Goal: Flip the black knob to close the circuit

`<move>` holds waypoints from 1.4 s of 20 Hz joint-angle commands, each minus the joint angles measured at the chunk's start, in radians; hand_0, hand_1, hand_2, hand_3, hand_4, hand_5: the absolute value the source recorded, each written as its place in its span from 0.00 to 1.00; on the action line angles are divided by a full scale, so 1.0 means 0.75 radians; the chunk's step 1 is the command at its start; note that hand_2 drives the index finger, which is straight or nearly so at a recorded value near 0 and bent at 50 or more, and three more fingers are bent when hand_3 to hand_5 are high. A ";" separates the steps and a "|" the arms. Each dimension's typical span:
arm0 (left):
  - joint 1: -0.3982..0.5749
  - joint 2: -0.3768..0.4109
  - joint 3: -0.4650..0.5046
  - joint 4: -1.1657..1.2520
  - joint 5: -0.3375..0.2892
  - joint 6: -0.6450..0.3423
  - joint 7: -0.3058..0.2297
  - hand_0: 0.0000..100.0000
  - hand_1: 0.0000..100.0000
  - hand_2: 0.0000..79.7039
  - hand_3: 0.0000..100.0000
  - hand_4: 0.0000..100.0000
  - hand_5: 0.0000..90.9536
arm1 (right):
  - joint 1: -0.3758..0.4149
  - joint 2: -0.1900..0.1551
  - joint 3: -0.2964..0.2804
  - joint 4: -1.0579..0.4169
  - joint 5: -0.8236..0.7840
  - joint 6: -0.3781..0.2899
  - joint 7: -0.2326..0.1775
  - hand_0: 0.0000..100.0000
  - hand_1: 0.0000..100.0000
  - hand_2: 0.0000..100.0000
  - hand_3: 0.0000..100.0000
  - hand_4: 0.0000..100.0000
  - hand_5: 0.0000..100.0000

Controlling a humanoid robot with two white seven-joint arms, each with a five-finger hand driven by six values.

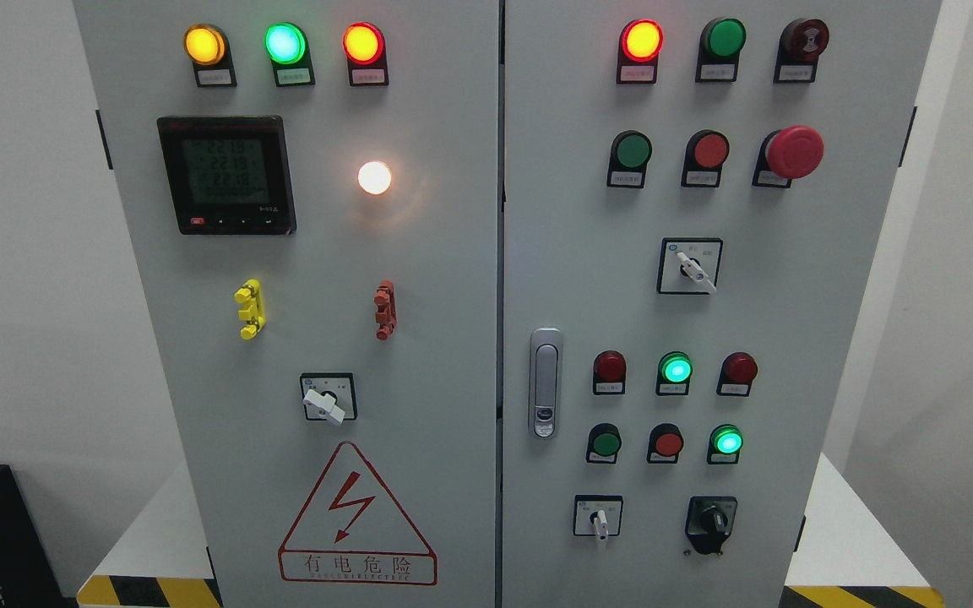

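Black knob (711, 518) grip bar near-upright (slight left lean at top).

I see the black rotary knob (711, 521) at the lower right of the grey cabinet's right door (833, 338), right of a small white-handled selector switch (598, 517); the silver door handle (545, 383) sits up-left of both

Neither arm nor hand visible in head view.
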 commanded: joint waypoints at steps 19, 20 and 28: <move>0.000 0.000 -0.029 0.029 -0.029 -0.001 0.002 0.12 0.56 0.00 0.00 0.00 0.00 | 0.004 -0.046 0.178 -0.423 0.164 -0.009 -0.338 0.00 0.15 0.15 0.31 0.23 0.02; 0.000 0.000 -0.029 0.029 -0.029 0.001 0.000 0.12 0.56 0.00 0.00 0.00 0.00 | 0.004 -0.052 0.178 -0.468 0.192 -0.009 -0.358 0.00 0.15 0.20 0.39 0.30 0.11; 0.000 0.000 -0.029 0.029 -0.029 0.001 -0.001 0.12 0.56 0.00 0.00 0.00 0.00 | -0.056 -0.079 0.174 -0.716 0.593 -0.005 -0.638 0.00 0.16 0.48 0.66 0.53 0.41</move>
